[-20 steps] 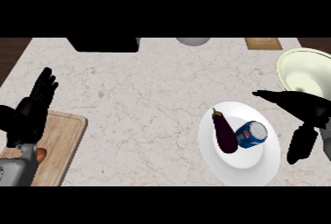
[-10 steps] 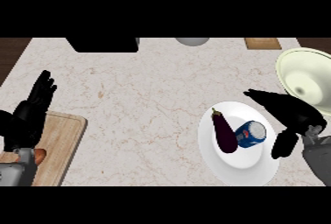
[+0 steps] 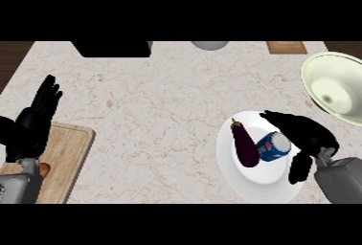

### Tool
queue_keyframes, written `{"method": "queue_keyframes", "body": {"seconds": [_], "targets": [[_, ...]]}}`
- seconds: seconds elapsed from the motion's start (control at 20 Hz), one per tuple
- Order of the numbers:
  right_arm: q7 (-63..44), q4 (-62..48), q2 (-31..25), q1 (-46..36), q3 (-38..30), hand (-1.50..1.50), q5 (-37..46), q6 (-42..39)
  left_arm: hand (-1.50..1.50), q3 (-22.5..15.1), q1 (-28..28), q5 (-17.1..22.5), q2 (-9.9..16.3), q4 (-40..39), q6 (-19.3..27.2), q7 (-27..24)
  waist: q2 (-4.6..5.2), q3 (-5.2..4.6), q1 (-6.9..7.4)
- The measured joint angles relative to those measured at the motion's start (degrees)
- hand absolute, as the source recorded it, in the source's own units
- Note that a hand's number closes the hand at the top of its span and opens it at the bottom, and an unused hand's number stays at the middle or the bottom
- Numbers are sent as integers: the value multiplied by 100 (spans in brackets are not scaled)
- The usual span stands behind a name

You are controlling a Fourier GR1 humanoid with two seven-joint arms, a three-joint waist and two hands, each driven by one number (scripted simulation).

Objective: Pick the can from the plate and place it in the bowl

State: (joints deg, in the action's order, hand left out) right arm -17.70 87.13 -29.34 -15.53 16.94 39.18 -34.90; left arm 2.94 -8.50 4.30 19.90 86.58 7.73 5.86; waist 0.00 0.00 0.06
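We are looking down on a pale marble counter [image 3: 163, 110] whose whole middle is lying bare, giving wide room between the two sides. The can [image 3: 274, 146], blue with a silver end, is standing on the white plate [image 3: 258, 184] at the lower right, touching or just beside a dark eggplant [image 3: 244, 143] that is stretching along the plate's left half. We are holding our right hand [image 3: 305, 136] over the plate's right edge, fingers spread and arching, one group reaching above the can toward the plate's top rim and another hanging down over the plate's lower right part. It is open and gripping nothing; we cannot tell whether any finger is touching the can. The cream bowl [image 3: 333, 88] is sitting at the counter's right edge, up and to the right of the plate and just apart from its rim, with part of it running off the view's right side. Our left hand [image 3: 35, 122] is resting open, fingers up, at the far left, over the upper left corner of a wooden cutting board [image 3: 67, 160]. Along the counter's back edge a black block [image 3: 113, 48], a grey round thing [image 3: 210, 45] and a small wooden piece [image 3: 286, 46] are standing, well apart from the plate.
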Motion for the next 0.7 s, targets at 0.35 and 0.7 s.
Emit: {"method": "queue_keyframes", "body": {"seconds": [0.35,0.7], "targets": [[375,-418,276,17,-243,-150,496,193,0,109,130,-155,-145,219,-168,101,0,0,12],[564,-984,649,-172,-361,150,867,150,0,226,3,-336,-265,268,-222,233,0,-2,11]]}}
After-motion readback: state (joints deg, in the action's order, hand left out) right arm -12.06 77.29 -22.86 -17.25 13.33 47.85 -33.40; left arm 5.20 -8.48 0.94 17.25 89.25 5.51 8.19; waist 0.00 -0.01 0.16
